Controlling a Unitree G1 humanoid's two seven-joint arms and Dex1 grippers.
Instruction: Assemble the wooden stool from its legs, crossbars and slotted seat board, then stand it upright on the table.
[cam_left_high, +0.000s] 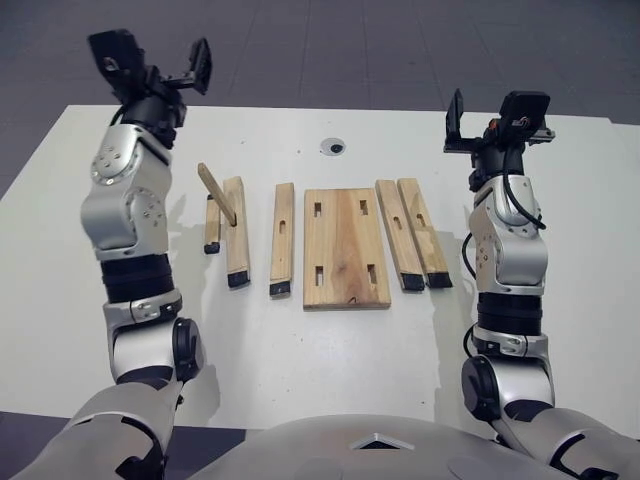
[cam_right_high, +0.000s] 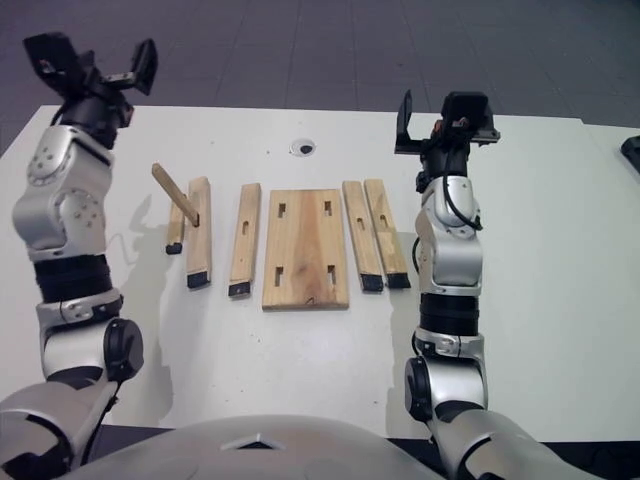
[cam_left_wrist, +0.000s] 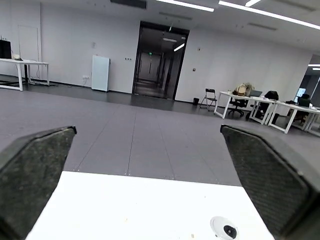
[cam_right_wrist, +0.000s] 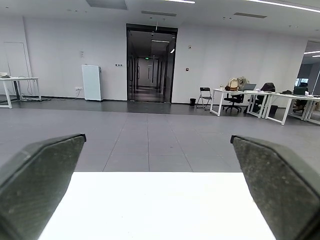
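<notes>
The left gripper (cam_left_high: 155, 58) hangs above the far left corner of the white table (cam_left_high: 560, 300), its fingers (cam_left_wrist: 35, 175) spread wide apart and holding nothing. To its right, the stool parts lie flat in a row across the middle of the table. First comes a short bar (cam_left_high: 212, 230). Just beside it is the first leg (cam_left_high: 236, 240), dark-capped at its near end. A thin crossbar (cam_left_high: 214, 188) stands tilted, its lower end meeting this leg near its slot and its upper end raised; whether it is seated in the slot cannot be told. The second leg (cam_left_high: 283, 238) lies apart from it, then the seat board (cam_left_high: 345, 248) with four slots. The third leg (cam_left_high: 398, 235) and fourth leg (cam_left_high: 424, 232) lie side by side, touching. A round port (cam_left_high: 333, 146) sits beyond the board. The right gripper (cam_left_high: 490, 115) is raised over the table's right side, fingers (cam_right_wrist: 272, 180) likewise wide apart and empty.
</notes>
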